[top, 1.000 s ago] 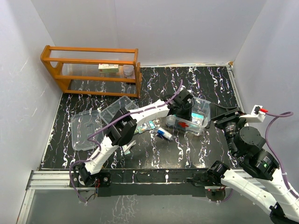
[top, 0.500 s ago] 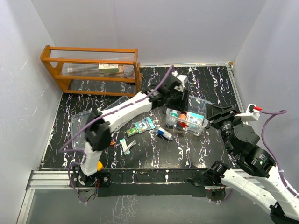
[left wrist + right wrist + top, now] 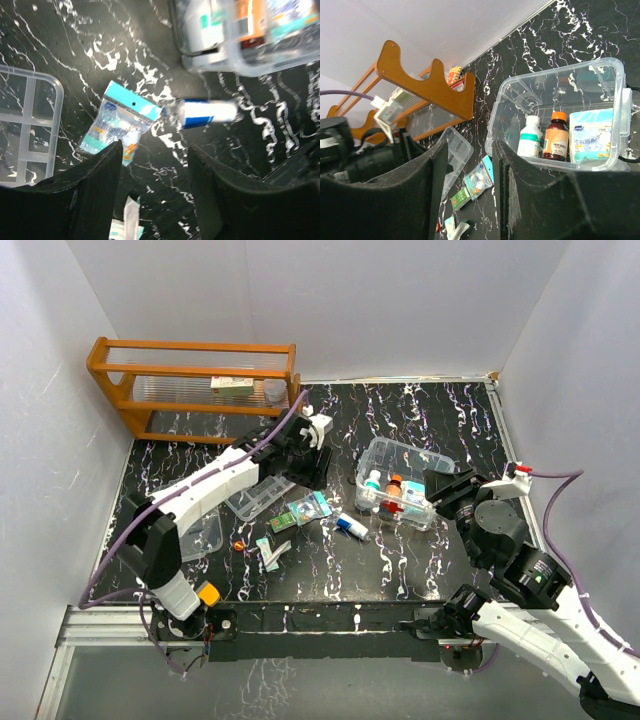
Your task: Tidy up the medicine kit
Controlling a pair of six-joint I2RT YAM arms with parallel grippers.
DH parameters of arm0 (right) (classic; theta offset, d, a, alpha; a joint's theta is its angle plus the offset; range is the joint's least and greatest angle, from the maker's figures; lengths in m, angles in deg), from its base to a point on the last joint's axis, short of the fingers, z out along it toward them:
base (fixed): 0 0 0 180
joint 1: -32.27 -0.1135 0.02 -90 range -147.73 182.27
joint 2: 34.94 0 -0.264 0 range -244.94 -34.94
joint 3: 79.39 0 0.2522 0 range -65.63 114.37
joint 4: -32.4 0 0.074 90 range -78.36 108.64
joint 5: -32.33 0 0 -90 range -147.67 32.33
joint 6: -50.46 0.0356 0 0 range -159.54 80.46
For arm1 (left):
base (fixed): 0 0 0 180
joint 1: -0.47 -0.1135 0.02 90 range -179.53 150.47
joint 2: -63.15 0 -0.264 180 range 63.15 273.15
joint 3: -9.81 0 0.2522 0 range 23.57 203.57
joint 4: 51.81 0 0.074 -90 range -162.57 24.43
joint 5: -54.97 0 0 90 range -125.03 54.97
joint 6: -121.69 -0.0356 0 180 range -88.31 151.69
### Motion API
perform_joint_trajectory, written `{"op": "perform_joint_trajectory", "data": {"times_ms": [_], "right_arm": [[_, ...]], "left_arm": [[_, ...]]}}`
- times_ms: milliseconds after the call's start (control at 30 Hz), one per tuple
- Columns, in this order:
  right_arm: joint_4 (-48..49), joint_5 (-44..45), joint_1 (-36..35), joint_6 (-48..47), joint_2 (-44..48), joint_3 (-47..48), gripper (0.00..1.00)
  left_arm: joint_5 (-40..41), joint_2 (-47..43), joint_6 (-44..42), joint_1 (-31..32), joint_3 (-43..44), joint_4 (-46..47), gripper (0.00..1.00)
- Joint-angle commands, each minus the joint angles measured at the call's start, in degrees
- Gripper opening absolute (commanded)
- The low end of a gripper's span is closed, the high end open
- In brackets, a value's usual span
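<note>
1. Nearest us, well left of the clear box [image 3: 400,452] and forward of it: white strip packs [image 3: 270,551], loose on the table.
2. Just beside the box's near-left corner: white-and-blue tube [image 3: 206,112], lying on its side.
3. Further left of the box, past the tube: teal packet [image 3: 118,127] and green packet [image 3: 282,522], both flat.
4. Left gripper [image 3: 156,150] hangs left of the box, over the teal packet and tube. Its jaws are about half open and empty.
5. We judge the step in hand to be picking a loose item for the box.
   - Tube: close across its short axis at mid-body, since it will likely roll.
   - Packet: it is thin and flat, so come down on one edge rather than the face.
   - Lift clear of the box wall before moving over it.
6. Tray insert [image 3: 262,496] lies left of the box, beyond the packets, with empty compartments. Lid [image 3: 208,532] lies well left of the box, partly hidden by the left arm.
7. The box holds a white bottle [image 3: 527,136], a brown bottle [image 3: 554,135] and a blue-white packet [image 3: 591,135], all upright along its near wall. We'd drop new items in the free rear space.
8. Right gripper [image 3: 469,150] sits just right of the box, jaws partly apart, holding nothing. We'd keep it out of the drop path.
9. Far left of the box: orange wooden rack [image 3: 195,380], not part of the kit.
</note>
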Motion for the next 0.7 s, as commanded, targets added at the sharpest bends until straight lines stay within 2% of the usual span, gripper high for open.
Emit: {"op": "perform_joint_trajectory", "data": {"times_ms": [0, 133, 367, 500, 667], "right_arm": [[2.4, -0.7, -0.2, 1.7, -0.6, -0.3, 0.39], [2.5, -0.5, -0.2, 1.7, -0.5, -0.5, 0.39], [2.1, -0.3, -0.1, 1.4, 0.3, -0.7, 0.39], [1.8, 0.2, -0.2, 1.4, 1.1, -1.0, 0.40], [1.8, 0.0, -0.2, 1.8, 1.1, -1.3, 0.40]], "left_arm": [[-5.9, 1.9, -6.6, -2.5, -0.4, -3.2, 0.52], [-9.2, 7.3, -10.2, -6.2, 1.6, -7.0, 0.52], [-13.0, 16.1, -16.6, -8.7, 6.6, -11.5, 0.53], [-11.9, 18.4, -17.4, -8.9, 8.8, -13.6, 0.41], [-10.2, 18.9, -17.2, -8.8, 8.0, -12.7, 0.40]]}}
